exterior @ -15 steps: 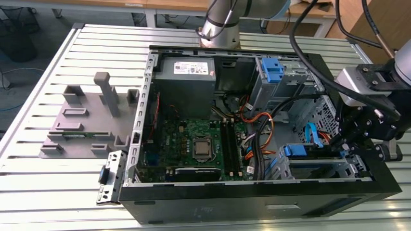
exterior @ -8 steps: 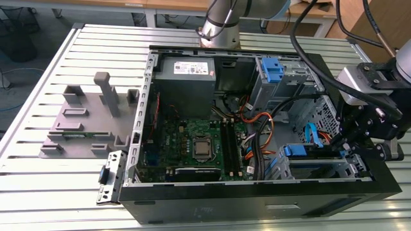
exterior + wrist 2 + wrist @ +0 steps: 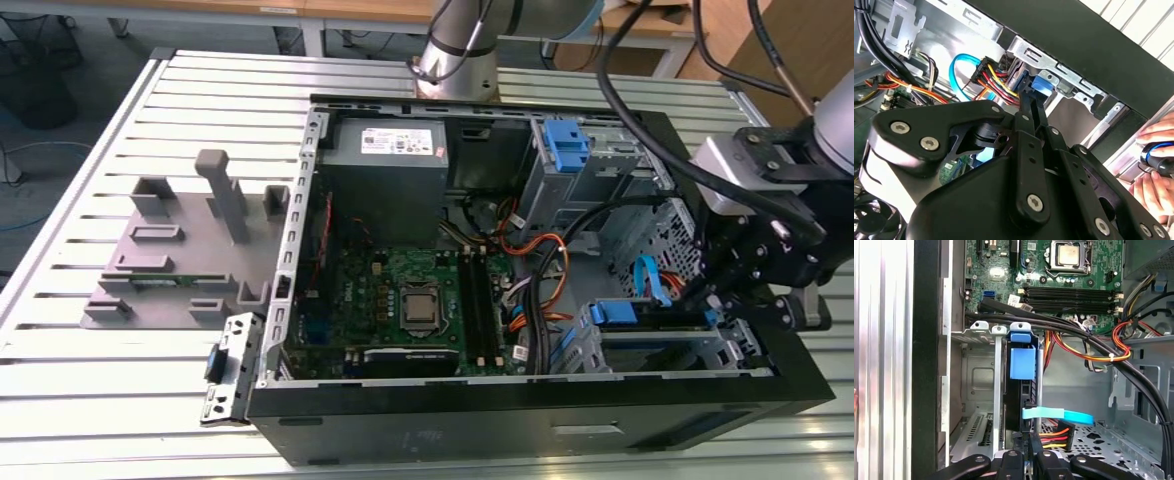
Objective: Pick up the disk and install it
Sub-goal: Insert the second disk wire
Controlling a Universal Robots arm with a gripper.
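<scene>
Pincer [image 3: 1026, 452] pressed together at the rear edge of the disk [image 3: 1021, 390], standing on edge in the drive cage [image 3: 999, 332] of the computer case [image 3: 534, 420], seemingly to push it fully home.

Black linkage gripper on a silver-jointed arm

The matte-black metal gripper [image 3: 1029, 95] has plate links pinned by round silver screws; glossy black cables [image 3: 641, 90] loop at twelve o'clock above the silver arm column [image 3: 461, 45].
</scene>
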